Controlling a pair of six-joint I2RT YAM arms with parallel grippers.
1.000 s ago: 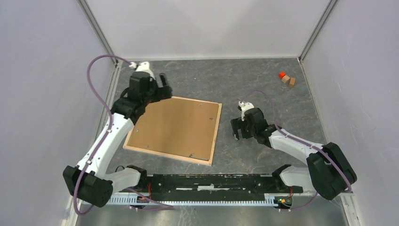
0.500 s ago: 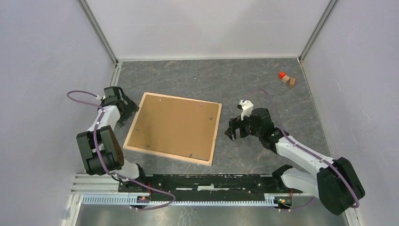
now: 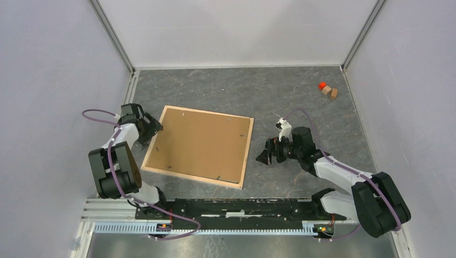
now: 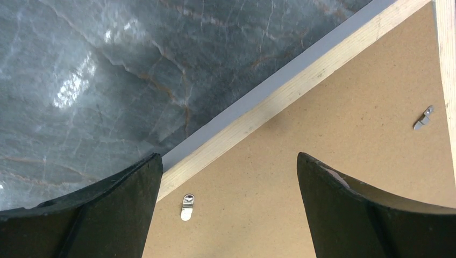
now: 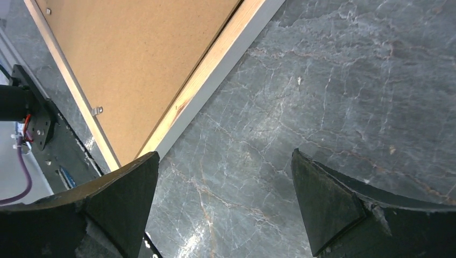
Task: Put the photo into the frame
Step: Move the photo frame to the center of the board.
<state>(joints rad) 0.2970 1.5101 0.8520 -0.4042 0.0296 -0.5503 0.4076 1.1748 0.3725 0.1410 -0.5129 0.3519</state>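
Observation:
The frame [image 3: 247, 156] lies face down on the dark marble table, its pale wood rails around the plain brown backing board [image 3: 201, 144]. The photo is hidden. My left gripper [image 3: 152, 131] is open and empty at the frame's left rail; in its wrist view [image 4: 228, 188] the jaws straddle the board beside the rail [image 4: 279, 102] and a small metal clip [image 4: 186, 206]. My right gripper [image 3: 264, 156] is open and empty just right of the frame's right rail; its wrist view [image 5: 223, 183] shows bare table between the jaws and the rail [image 5: 209, 72] ahead.
Small wooden blocks, one orange [image 3: 322, 85] and two tan [image 3: 330, 92], lie at the far right corner. Grey walls enclose the table on three sides. The black base rail [image 3: 242, 207] runs along the near edge.
My left arm has swung back from the frame's far left corner, folded down to the left rail, then edged right onto it. My right gripper has risen slightly and tilted towards the frame's right rail.

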